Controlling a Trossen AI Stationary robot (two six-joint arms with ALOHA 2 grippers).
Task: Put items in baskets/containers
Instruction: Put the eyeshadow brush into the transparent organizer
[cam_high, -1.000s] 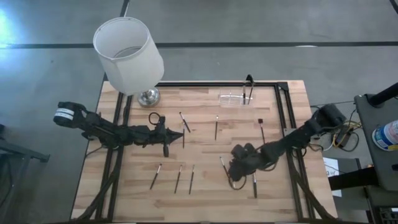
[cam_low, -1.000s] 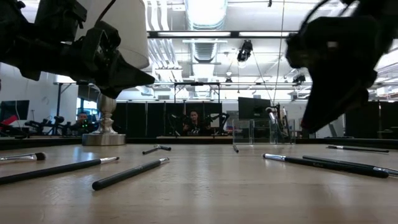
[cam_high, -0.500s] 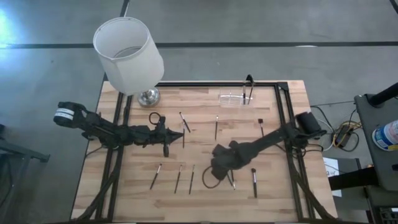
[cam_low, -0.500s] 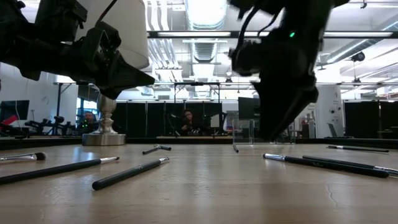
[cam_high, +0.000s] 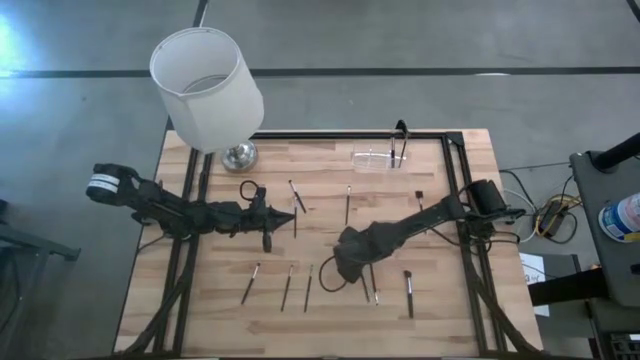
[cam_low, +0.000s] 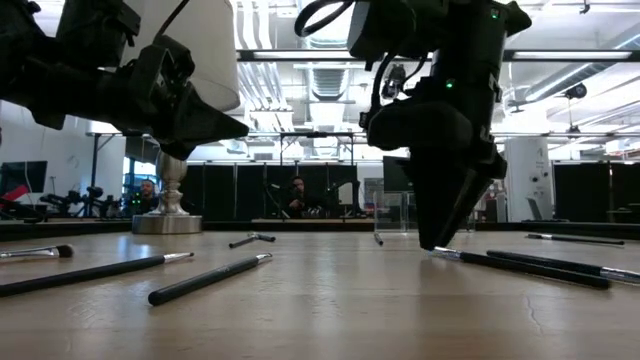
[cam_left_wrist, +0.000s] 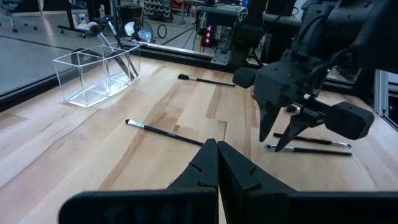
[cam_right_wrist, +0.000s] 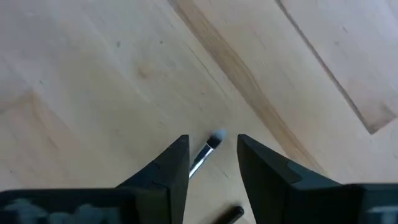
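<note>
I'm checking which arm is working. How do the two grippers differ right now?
The left gripper is shut and empty, hovering above the table's left half; the right gripper is open, pointing down at the wooden table, its dark fingers straddling a thin dark brush with a pale tip. Both are dark, two-fingered and holding nothing.

Two dark, thin arms — lumpy at the joints, with black cables looped along them. White band (cam_high: 101, 185) on the left arm's base; small green light (cam_low: 447, 85) on the right one.
</note>
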